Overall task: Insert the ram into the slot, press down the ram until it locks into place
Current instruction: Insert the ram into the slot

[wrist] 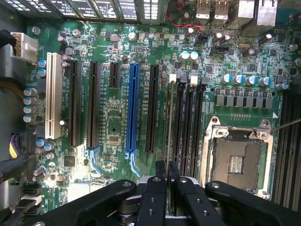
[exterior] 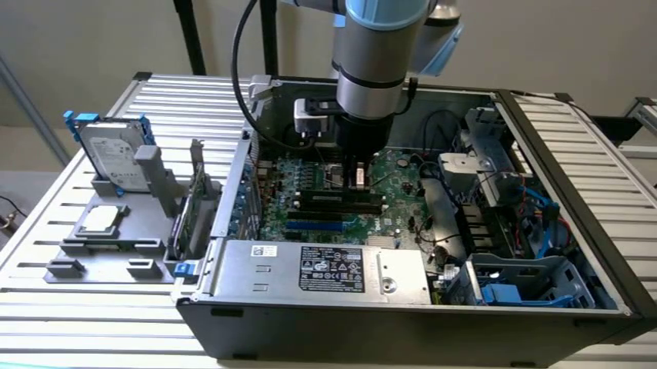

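Observation:
My gripper reaches down into the open computer case, and its two black fingers are shut on the ram. The wrist view shows the ram edge on, as a thin pale line running away from the fingertips. It lies along the nearest of several parallel black memory slots with pale end clips. In the exterior view the gripper holds the ram upright just above the black slots on the green motherboard. Whether the ram's lower edge touches a slot is hidden.
A blue slot, black expansion slots and the silver CPU socket flank the memory slots. The grey power supply and case walls hem in the board. A hard drive stands on a grey fixture outside the case.

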Tool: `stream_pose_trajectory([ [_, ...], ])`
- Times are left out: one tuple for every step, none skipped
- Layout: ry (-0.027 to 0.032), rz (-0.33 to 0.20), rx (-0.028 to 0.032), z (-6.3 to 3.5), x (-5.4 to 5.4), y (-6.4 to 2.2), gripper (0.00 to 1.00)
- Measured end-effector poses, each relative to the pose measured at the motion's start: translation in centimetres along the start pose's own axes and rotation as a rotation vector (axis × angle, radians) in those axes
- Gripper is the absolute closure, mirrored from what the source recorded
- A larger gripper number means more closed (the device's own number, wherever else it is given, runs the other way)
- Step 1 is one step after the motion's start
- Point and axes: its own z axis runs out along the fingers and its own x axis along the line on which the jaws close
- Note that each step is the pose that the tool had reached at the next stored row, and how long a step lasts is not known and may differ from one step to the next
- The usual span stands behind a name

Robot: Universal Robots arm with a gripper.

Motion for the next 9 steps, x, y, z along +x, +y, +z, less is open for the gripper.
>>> stream_pose_trajectory([
  [0.0002, 0.000, 0.0003, 0.03, -0.03, 0.01, 0.87],
  [0.0001, -0.001, 0.0008, 0.07, -0.05, 0.01, 0.87],
  [0.0001, -0.001, 0.0012, 0.10, -0.09, 0.01, 0.87],
  [0.0002, -0.001, 0.0016, 0.14, -0.12, 0.01, 0.87],
  [0.0004, -0.002, 0.0020, 0.17, -0.16, 0.01, 0.87],
  [0.0006, -0.002, 0.0022, 0.21, -0.20, 0.01, 0.87],
  [0.0008, -0.002, 0.0024, 0.25, -0.23, 0.00, 0.87],
  [0.0011, -0.002, 0.0025, 0.28, -0.26, 0.00, 0.87],
  [0.0018, -0.003, 0.0025, 0.32, -0.29, 0.00, 0.87],
])
